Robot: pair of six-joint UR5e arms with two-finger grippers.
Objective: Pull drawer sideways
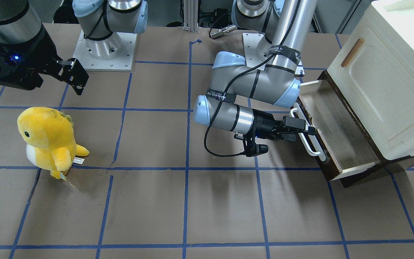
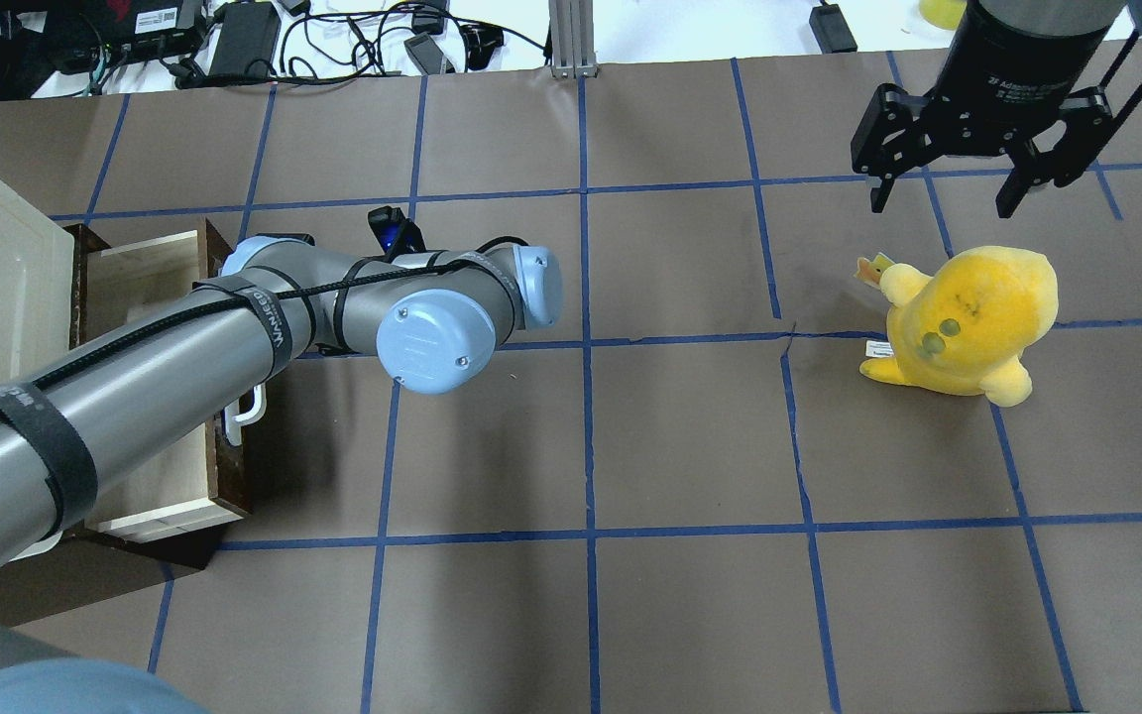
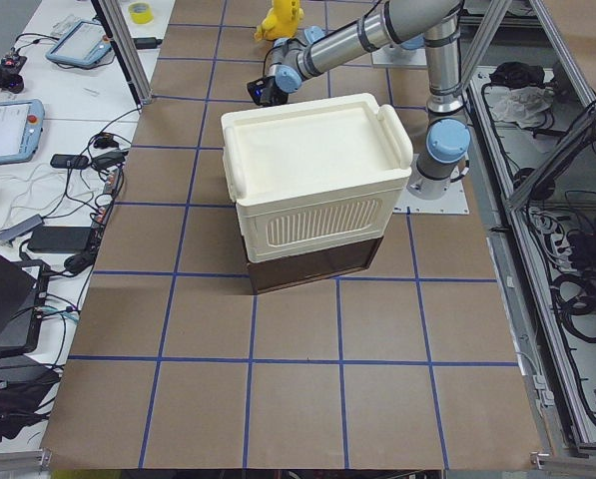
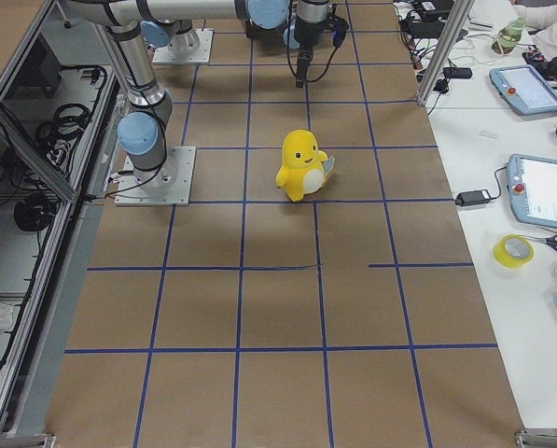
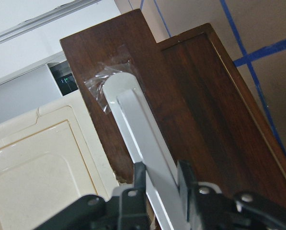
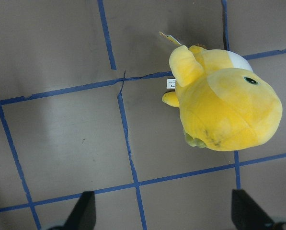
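The drawer [image 1: 340,126] has a dark brown front and a pale wood inner box and stands pulled out from under the cream cabinet [image 1: 390,79]. Its long white bar handle [image 1: 306,135] runs along the front. My left gripper [image 1: 307,130] is opening around that handle; the left wrist view shows the fingers [image 5: 140,179] on either side of the white bar [image 5: 143,143]. In the overhead view my left arm covers most of the drawer [image 2: 165,397]. My right gripper [image 2: 958,188] is open and empty, hanging above the table behind the plush.
A yellow plush toy [image 1: 49,140] stands on the brown table with blue tape grid lines, below my right gripper; it also shows in the right wrist view [image 6: 224,105]. The cream cabinet door carries a small wooden handle [image 1: 352,52]. Cables and controllers lie beyond the table's edges.
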